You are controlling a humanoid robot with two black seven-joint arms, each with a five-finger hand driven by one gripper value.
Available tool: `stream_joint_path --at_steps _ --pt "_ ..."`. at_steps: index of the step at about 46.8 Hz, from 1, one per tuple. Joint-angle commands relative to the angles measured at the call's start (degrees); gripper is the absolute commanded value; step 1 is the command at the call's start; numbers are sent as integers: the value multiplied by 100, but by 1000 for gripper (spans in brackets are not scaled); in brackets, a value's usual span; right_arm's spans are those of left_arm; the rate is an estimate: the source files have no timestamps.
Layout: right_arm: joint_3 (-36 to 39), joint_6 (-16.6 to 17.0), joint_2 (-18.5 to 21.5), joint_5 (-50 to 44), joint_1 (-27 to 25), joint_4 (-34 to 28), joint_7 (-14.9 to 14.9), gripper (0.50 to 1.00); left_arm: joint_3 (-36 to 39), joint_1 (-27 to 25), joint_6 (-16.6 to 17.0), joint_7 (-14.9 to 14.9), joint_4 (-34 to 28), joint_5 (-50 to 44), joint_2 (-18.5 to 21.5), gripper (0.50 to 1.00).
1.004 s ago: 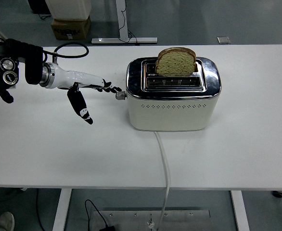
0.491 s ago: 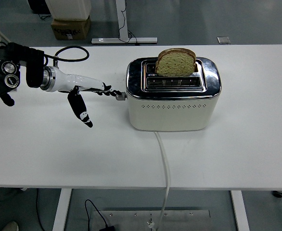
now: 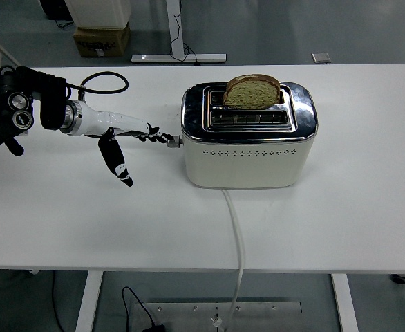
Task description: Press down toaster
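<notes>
A cream toaster (image 3: 248,152) with a chrome top stands in the middle of the white table (image 3: 341,207). One slice of brown bread (image 3: 252,90) stands in its far slot, sunk partway in. My left hand (image 3: 137,142) reaches in from the left, its fingertips (image 3: 162,137) resting on the small lever (image 3: 175,142) on the toaster's left end. The thumb (image 3: 116,162) hangs down, away from the lever. The hand holds nothing. The right arm is out of view.
The toaster's white cord (image 3: 237,235) runs from its front over the table's near edge. A black cable (image 3: 102,72) loops above the table from my left arm. A cardboard box (image 3: 100,38) sits on the floor beyond the table.
My left hand pressed the lever lower. The bread has sunk a little into the slot.
</notes>
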Motion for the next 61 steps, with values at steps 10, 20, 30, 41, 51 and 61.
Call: stream_joint_path --at_steps 10,20,30,41,51,61 --pt "-1 0 0 1 5 0 -1 998 -5 31 -1 -8 104 0 -92 1000" --pt "-1 0 0 1 5 0 -1 1000 4 66 -1 -8 201 0 -163 1000" --pt "-1 0 0 1 -3 0 -1 998 4 145 1 -8 262 0 -224 1000" --pt "-1 0 0 1 5 0 -1 1000 4 206 10 -8 298 0 -242 1000" --pt "-1 0 0 1 5 0 -1 1000 4 268 19 -8 315 0 -277 1000" --pt "-1 0 0 1 5 0 -1 998 -5 268 19 -8 359 -8 -312 1000"
